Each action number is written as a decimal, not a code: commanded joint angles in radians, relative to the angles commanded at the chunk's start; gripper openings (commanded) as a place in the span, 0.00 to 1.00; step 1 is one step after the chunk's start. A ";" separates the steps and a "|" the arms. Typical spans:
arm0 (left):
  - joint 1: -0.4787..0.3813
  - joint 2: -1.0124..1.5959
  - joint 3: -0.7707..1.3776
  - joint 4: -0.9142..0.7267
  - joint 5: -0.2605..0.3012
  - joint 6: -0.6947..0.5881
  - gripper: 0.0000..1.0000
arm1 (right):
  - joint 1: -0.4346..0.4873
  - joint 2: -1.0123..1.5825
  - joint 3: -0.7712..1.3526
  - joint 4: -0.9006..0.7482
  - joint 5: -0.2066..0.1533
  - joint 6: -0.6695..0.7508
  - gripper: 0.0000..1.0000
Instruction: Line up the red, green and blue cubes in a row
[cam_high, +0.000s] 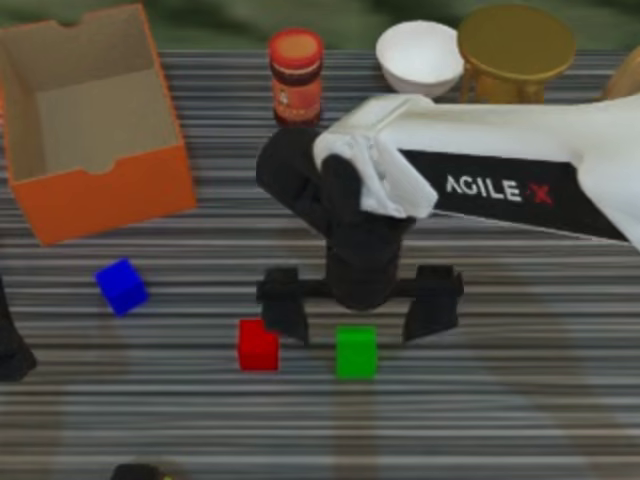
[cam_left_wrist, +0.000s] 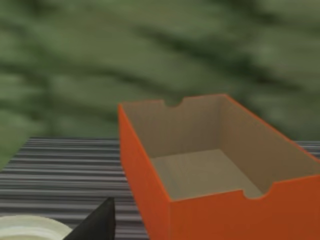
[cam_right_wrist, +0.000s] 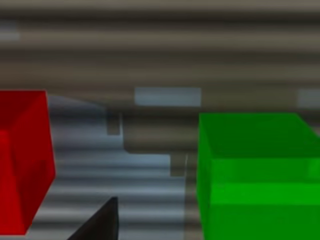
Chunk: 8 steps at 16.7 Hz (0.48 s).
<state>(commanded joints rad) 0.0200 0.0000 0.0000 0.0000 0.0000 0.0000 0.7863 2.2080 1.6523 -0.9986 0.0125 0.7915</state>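
Right gripper (cam_high: 358, 315) hangs over table centre, fingers spread wide, gripping nothing; green cube (cam_high: 356, 352) sits just at its 6 o'clock, red cube (cam_high: 258, 345) beside it at 9 o'clock with a gap between, blue cube (cam_high: 122, 286) well apart toward 10 o'clock. Orange box (cam_high: 110, 195), upper left, stands open and empty. Left arm (cam_high: 12, 345) is cut off at the left edge; its pincer's state cannot be told

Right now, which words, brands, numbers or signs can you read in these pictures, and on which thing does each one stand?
"AGILE X": white letters with a red X, on the black panel of the right arm, in the top view.
The label on the red jar is too blurred to read.
The orange box, the white bowl and the cubes bear no text.
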 joint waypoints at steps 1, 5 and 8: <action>0.000 0.000 0.000 0.000 0.000 0.000 1.00 | 0.001 -0.012 0.023 -0.041 0.000 0.000 1.00; 0.000 0.000 0.000 0.000 0.000 0.000 1.00 | 0.005 -0.056 0.098 -0.158 -0.001 -0.002 1.00; 0.000 0.000 0.000 0.000 0.000 0.000 1.00 | 0.005 -0.058 0.101 -0.161 -0.001 -0.002 1.00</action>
<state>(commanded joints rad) 0.0200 0.0000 0.0000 0.0000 0.0000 0.0000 0.7910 2.1496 1.7533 -1.1596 0.0115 0.7897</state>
